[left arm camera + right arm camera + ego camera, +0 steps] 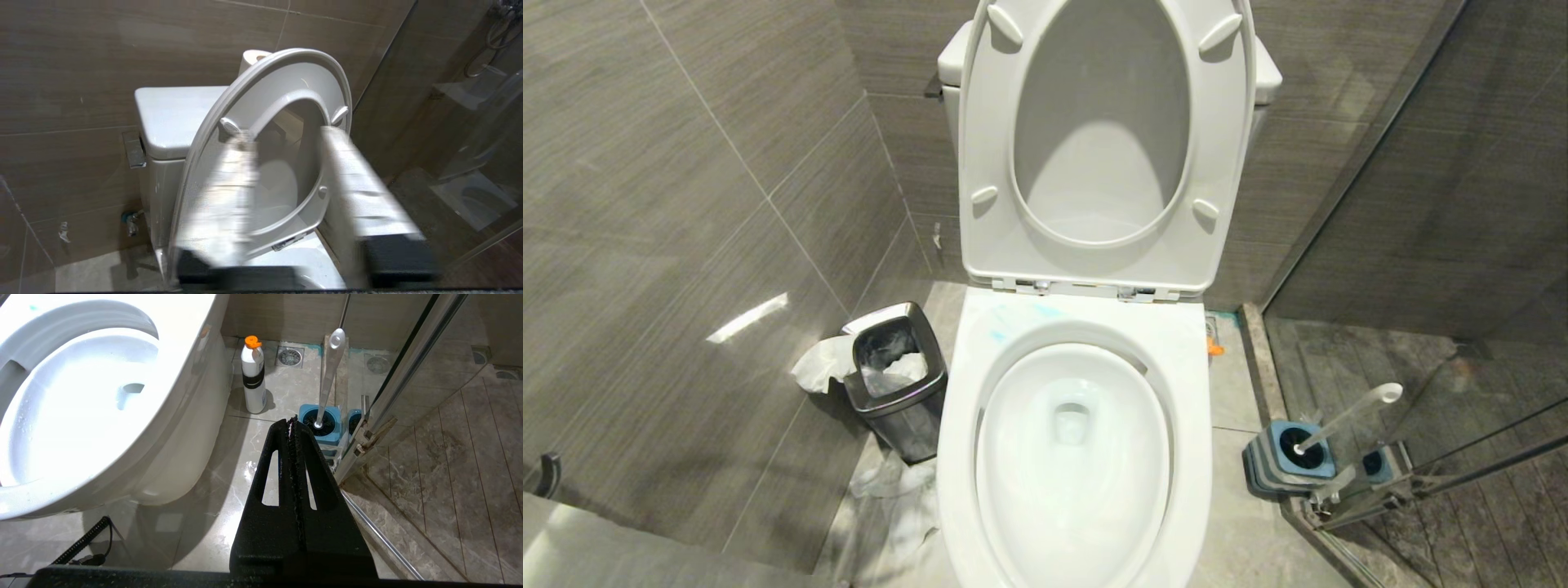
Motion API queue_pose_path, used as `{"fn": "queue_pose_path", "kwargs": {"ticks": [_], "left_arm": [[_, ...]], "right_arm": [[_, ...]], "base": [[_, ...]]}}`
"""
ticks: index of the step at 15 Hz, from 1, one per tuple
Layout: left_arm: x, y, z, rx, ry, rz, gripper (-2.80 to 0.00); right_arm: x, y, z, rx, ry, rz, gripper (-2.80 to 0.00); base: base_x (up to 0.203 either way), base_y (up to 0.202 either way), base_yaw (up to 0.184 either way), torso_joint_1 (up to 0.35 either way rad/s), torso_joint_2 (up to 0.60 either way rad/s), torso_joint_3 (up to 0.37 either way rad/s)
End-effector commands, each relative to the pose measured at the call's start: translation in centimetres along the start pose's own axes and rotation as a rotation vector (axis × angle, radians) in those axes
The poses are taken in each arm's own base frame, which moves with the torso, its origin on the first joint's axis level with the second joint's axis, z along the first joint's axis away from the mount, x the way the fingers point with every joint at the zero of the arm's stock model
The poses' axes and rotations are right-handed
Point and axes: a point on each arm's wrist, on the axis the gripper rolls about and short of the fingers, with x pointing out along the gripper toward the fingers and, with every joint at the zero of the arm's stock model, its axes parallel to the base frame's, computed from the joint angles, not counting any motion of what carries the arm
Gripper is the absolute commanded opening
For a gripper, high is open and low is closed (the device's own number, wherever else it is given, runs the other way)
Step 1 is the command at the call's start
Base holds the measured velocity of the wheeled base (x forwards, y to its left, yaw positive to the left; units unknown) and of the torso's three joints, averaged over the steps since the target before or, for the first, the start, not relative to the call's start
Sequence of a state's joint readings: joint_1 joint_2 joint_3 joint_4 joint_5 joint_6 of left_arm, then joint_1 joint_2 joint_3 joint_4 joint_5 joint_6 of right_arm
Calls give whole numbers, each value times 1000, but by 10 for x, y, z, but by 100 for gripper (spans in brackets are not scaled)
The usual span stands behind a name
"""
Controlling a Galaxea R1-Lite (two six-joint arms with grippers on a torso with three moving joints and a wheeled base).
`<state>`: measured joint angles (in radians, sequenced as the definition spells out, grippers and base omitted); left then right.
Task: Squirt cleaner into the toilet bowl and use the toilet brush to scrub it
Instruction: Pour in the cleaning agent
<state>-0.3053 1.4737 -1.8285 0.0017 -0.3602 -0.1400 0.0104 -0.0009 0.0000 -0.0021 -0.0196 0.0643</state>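
Count: one toilet bowl (1074, 457), one toilet brush (1347, 418), one blue holder (1290, 457), one steel waste bin (898, 380), one orange-capped white bottle (253, 377), two floor drains (289, 356).

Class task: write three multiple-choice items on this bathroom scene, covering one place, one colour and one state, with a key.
1. Where is the toilet brush?
A in the bowl
B in its blue holder
C in the bin

2. What colour is the cap on the bottle?
A orange
B green
C black

3. The seat is
A raised
B down
C missing

Key: B, its handle rises from the holder; A, the cap is bright orange; A, the seat stands up against the tank.
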Motion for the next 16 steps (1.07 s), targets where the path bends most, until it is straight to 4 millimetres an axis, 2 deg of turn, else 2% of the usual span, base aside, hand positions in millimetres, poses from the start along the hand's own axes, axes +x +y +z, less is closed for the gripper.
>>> {"fn": "queue_pose_path", "kwargs": {"ticks": [1, 4, 10, 13, 16], "left_arm": [[-12, -6, 12, 12, -36, 17, -280], [-44, -20, 32, 28, -63, 46, -280], [-149, -61, 73, 98, -144, 190, -280], [-200, -89, 72, 112, -157, 235, -280], [-243, -116, 54, 127, -145, 296, -280]], "right_arm": [[0, 0, 0, 0, 0, 0, -280], [0, 0, 0, 0, 0, 0, -280], [0, 0, 0, 0, 0, 0, -280], [0, 0, 0, 0, 0, 0, -280], [0, 0, 0, 0, 0, 0, -280]], "base": [[0, 0, 0, 0, 0, 0], [0, 0, 0, 0, 0, 0], [0, 0, 0, 0, 0, 0], [0, 0, 0, 0, 0, 0], [0, 0, 0, 0, 0, 0]]}}
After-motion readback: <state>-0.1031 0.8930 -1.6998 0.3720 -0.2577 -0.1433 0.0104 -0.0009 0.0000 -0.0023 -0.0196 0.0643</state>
